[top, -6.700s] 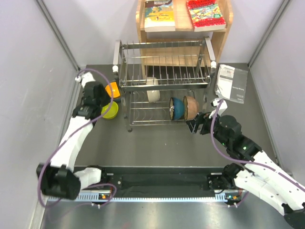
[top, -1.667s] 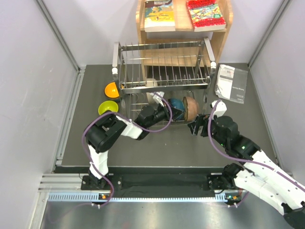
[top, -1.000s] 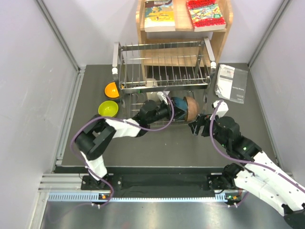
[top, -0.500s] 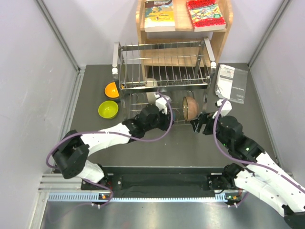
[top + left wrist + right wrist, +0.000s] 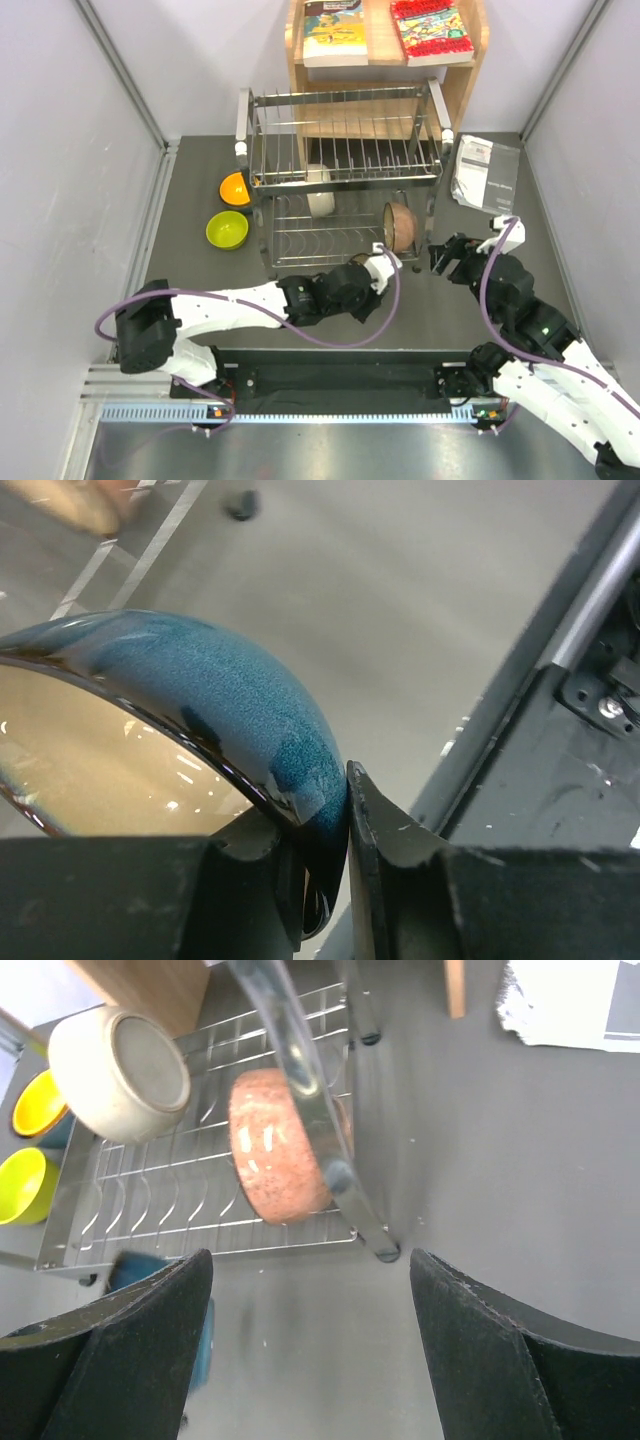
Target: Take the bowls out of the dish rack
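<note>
Teal bowl (image 5: 205, 695) off rack (image 5: 345, 178), two inside

Left gripper (image 5: 322, 820) out of dish rack (image 5: 340, 160) lower tier, teal-blue bowl (image 5: 200, 690) came with it, rim pinched, now over table (image 5: 190, 270) in front of rack. I moved right gripper (image 5: 447, 253) rightward, off pinkish-tan bowl (image 5: 400, 225) side.

The left arm (image 5: 230, 300) and the right arm (image 5: 548, 385) have white shells between bulky black joints. A purple cable (image 5: 484, 280) loops back from behind each pair of jaws. The left fingers (image 5: 420, 890) are matte black, blocky and lightly scuffed; the right fingers (image 5: 500, 1360) are broad dark wedges.
</note>
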